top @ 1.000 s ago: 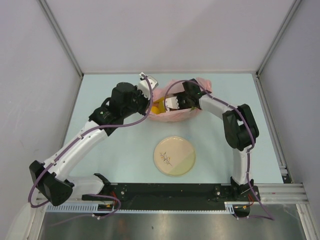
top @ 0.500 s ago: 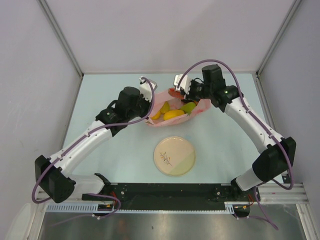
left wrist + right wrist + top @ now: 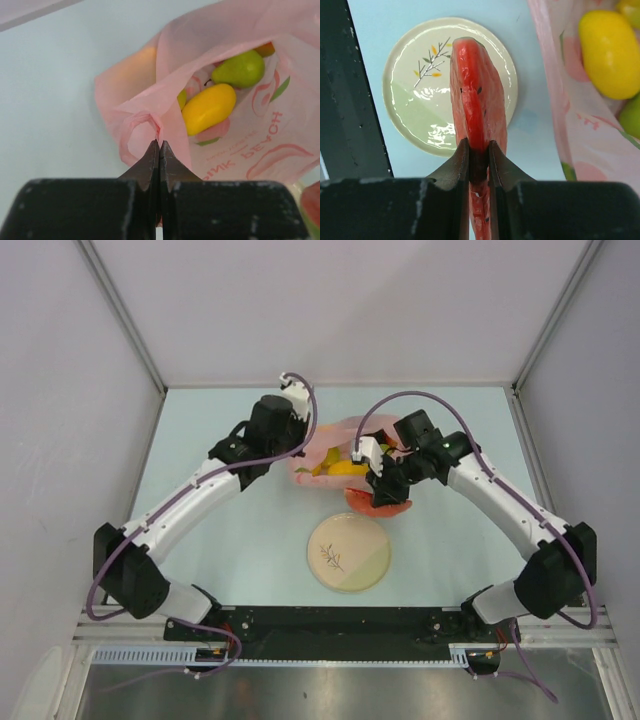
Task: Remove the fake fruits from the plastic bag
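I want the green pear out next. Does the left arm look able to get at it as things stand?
Probably not: the left hand is shut on the edge of the plastic bag. The pear lies uncovered in the open mouth, but the hand would have to let go first.

Even light, plate point(image 3: 438, 134) glare, perhaps soft foreground

One bag point(image 3: 240, 145), one plate point(image 3: 360, 565), one pear point(image 3: 240, 69), one watermelon slice point(image 3: 476, 95).

Plate point(image 3: 349, 552) before bag point(image 3: 125, 90); 3 fruits point(image 3: 208, 108), perhaps more, inside bag.
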`<action>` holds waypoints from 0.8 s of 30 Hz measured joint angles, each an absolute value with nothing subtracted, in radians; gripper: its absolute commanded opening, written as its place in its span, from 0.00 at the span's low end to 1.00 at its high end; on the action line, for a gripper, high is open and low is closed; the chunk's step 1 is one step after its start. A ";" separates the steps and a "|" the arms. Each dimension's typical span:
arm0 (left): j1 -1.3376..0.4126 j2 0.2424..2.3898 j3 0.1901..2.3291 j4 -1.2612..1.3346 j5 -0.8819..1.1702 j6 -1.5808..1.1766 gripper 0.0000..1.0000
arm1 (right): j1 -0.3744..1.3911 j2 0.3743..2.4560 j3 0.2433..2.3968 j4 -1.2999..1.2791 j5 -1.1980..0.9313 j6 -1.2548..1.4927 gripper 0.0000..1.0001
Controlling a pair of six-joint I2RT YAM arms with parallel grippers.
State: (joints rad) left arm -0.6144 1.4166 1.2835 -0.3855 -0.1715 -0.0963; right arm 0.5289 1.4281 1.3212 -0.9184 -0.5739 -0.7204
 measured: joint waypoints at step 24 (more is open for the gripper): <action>-0.606 1.570 1.518 -0.331 -0.397 -0.069 0.00 | 0.688 1.697 1.165 -0.576 -0.414 -0.698 0.20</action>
